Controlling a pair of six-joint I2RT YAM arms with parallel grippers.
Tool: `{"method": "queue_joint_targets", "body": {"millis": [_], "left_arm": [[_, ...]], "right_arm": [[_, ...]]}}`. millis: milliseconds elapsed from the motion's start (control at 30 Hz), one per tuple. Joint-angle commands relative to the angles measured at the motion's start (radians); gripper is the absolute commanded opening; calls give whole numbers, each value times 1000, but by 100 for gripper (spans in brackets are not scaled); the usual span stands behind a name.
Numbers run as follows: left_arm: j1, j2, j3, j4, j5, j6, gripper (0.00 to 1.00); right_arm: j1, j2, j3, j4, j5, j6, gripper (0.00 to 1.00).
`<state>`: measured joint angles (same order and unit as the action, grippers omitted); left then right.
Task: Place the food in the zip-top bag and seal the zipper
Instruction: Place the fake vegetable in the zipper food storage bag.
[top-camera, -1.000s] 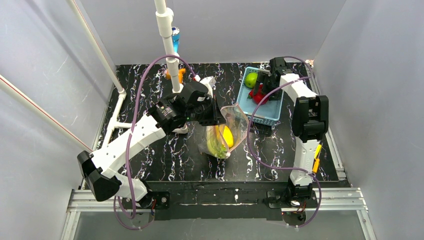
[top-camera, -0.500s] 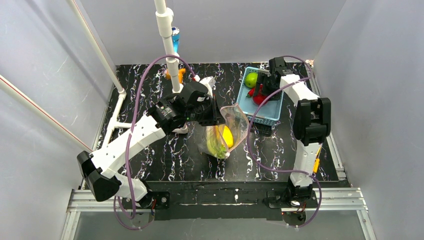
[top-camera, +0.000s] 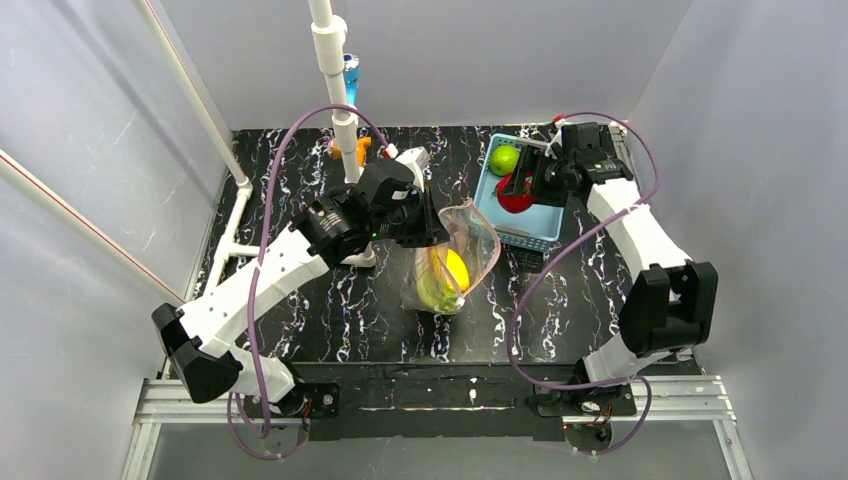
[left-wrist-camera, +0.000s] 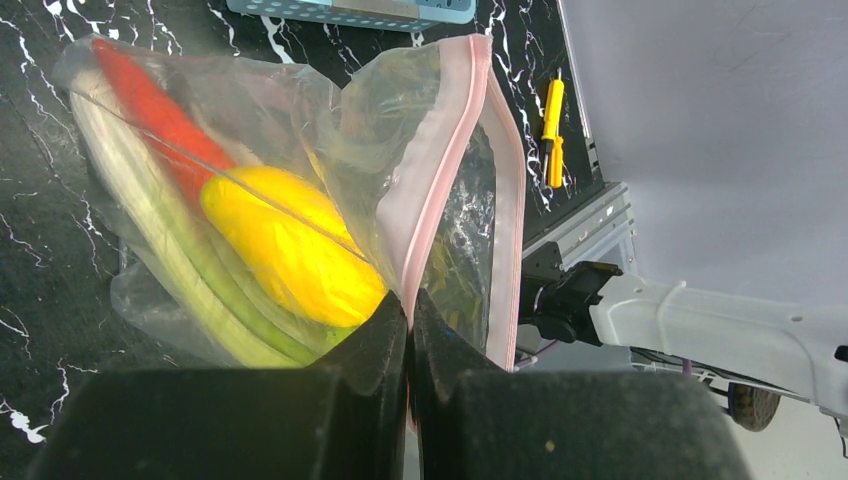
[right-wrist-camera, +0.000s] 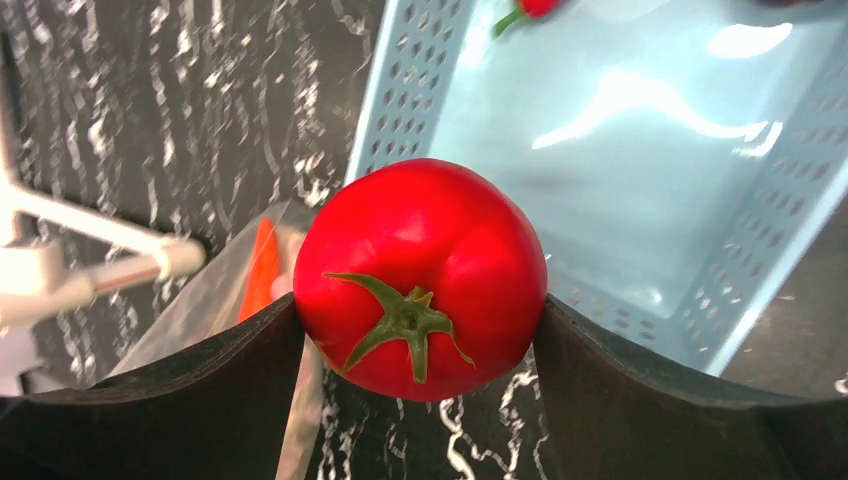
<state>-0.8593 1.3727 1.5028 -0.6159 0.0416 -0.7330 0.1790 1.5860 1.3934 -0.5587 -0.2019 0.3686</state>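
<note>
My left gripper is shut on the pink zipper strip of the clear zip-top bag and holds its mouth up. Inside the bag lie a yellow fruit, a white-green leek and an orange carrot. My right gripper is shut on the red tomato, lifted above the blue basket. A green round fruit stays in the basket. A red chilli shows at the top of the right wrist view.
A white pipe post stands at the back middle with an orange clip. Grey walls close in the black marbled table. A yellow screwdriver lies beyond the bag in the left wrist view.
My right arm has swung outward to the right and lifted the tomato from the basket. The left gripper and the bag have hardly moved.
</note>
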Motion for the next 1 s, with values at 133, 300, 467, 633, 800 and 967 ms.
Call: {"method": "queue_joint_targets", "body": {"millis": [133, 300, 467, 633, 800, 967], "left_arm": [[8, -46, 42, 18, -27, 18, 0], [7, -53, 41, 20, -45, 34, 0], [7, -48, 42, 32, -62, 42, 0], [7, -42, 44, 39, -54, 45, 0], [8, -41, 45, 45, -44, 45, 0], [8, -42, 42, 46, -42, 40, 0]], "right_arm": [[53, -222, -90, -23, -240, -17, 8], [60, -355, -78, -120, -235, -51, 7], [68, -476, -70, -122, -321, -48, 9], [174, -539, -67, -92, -394, -72, 10], [293, -566, -87, -25, -378, -71, 16], [344, -497, -58, -30, -315, -44, 29]]}}
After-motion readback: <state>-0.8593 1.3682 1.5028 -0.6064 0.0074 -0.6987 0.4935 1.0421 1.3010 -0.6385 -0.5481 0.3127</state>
